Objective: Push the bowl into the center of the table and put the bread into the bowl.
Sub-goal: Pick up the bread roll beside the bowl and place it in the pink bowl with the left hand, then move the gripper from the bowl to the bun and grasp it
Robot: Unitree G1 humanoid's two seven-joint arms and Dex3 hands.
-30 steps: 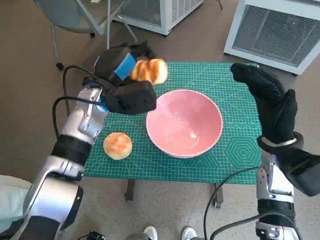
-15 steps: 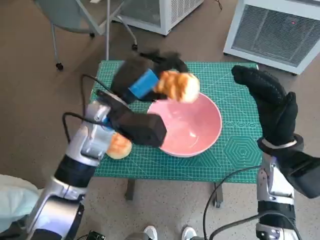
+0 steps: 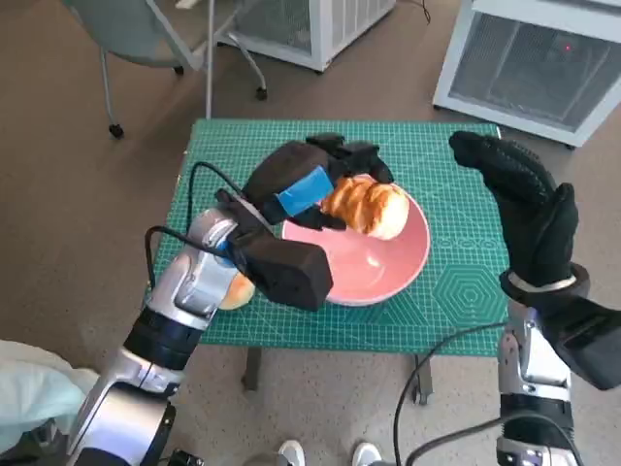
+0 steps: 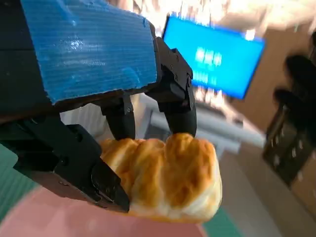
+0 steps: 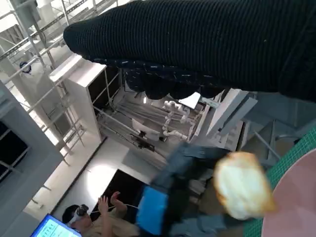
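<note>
My left hand (image 3: 309,183) grips a golden bread loaf (image 3: 366,205) and holds it just above the pink bowl (image 3: 388,262), which stands near the middle of the green mat (image 3: 456,291). In the left wrist view the black fingers (image 4: 175,94) clamp the loaf (image 4: 163,177) over the pink rim. The right wrist view shows the same loaf (image 5: 242,192) beside the bowl's edge (image 5: 296,197). A second round bun (image 3: 234,288) lies on the mat, half hidden under my left forearm. My right hand (image 3: 529,218) hovers upright over the mat's right edge, fingers apart, holding nothing.
A white grilled appliance (image 3: 543,58) stands beyond the table's far right corner and another white unit (image 3: 320,24) at the far middle. A chair base (image 3: 155,58) is at the far left. A person (image 5: 94,217) with raised hands shows in the right wrist view.
My left hand has carried the loaf from the mat's far left corner rightward and toward me, until it hangs over the bowl. The right hand has stayed put.
</note>
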